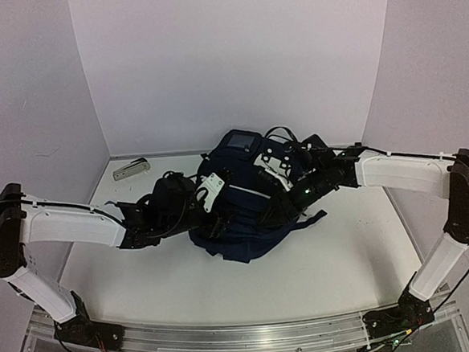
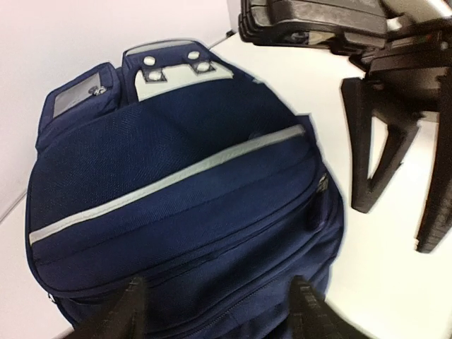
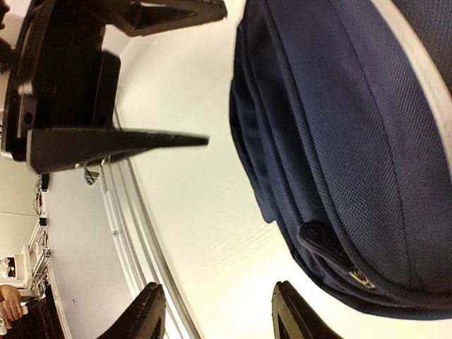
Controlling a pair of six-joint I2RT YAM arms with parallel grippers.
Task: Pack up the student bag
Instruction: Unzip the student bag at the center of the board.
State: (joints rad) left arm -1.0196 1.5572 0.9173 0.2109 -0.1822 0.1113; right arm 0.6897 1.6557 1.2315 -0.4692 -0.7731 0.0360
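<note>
Navy student bag (image 2: 183, 212) faces left gripper (image 2: 217, 282), jaws apart, holding nothing; right gripper (image 3: 219, 289) likewise apart beside it. Contact indiscernible; bag edges cropped.

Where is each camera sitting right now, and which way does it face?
Top external: above and behind the bases, looking down over the table at the student bag; left arm and right arm show.
Left wrist: on the left arm, looking past its open left gripper onto the bag's front; right gripper upper right.
Right wrist: on the right arm, facing the bag's side and bare table; own gripper at the bottom.
Shared: both wrist views show the bag and the opposite gripper.
</note>
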